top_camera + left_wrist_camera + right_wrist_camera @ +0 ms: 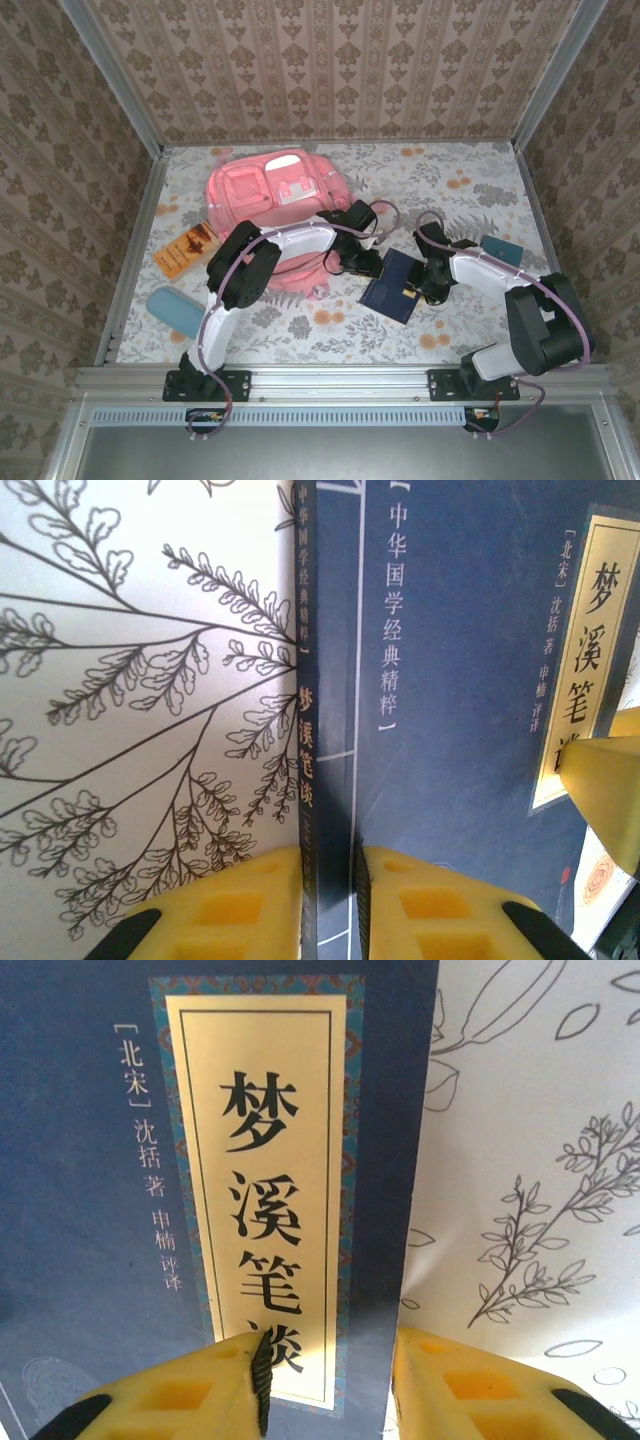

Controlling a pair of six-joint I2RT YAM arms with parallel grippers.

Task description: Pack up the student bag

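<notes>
The student bag, a big pink backpack, lies flat at the back left of the table. In front of it to the right lies a dark-blue book with a cream title label. My left gripper is down at the book's spine; its yellow fingers stand close together on either side of the spine, touching it. My right gripper sits at the opposite long edge. In the right wrist view the right gripper stands open astride that edge, one pad over the label, the other over the cloth.
The table carries a floral cloth. An orange booklet and a light-blue case lie at the left. A teal item lies behind the right arm. Patterned walls close three sides.
</notes>
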